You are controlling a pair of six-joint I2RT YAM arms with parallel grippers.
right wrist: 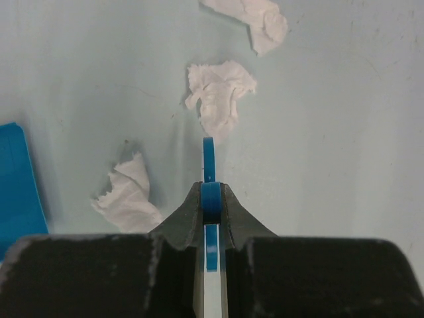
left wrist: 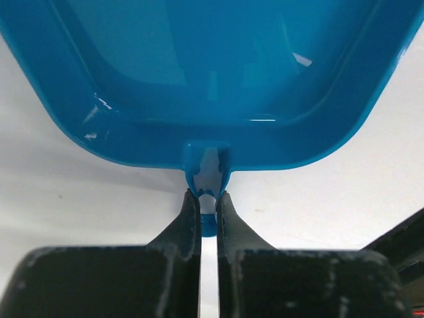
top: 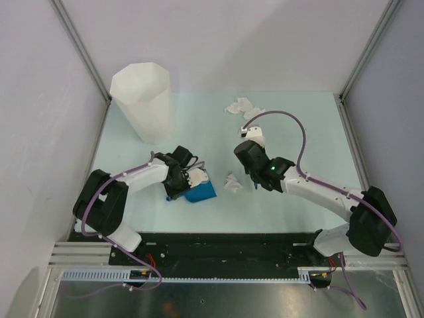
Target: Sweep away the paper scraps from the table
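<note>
At least four paper scraps lie on the mint-green table [top: 311,132]. One paper scrap [top: 232,183] [right wrist: 130,194] rests just right of the blue dustpan [top: 201,191] [left wrist: 212,79]; the others [top: 238,106] [top: 254,112] lie farther back, two seen from the right wrist as wads [right wrist: 218,96] [right wrist: 258,20]. My left gripper [top: 189,181] [left wrist: 207,197] is shut on the dustpan's handle [left wrist: 207,165]. My right gripper [top: 254,177] [right wrist: 211,193] is shut on a thin blue-and-white brush handle [right wrist: 209,162], just right of the near scrap. The brush's head is hidden.
A tall white faceted bin [top: 142,99] stands at the back left of the table. Grey walls and metal frame rails [top: 351,139] close the table on three sides. The dustpan's edge [right wrist: 16,185] shows at the left of the right wrist view.
</note>
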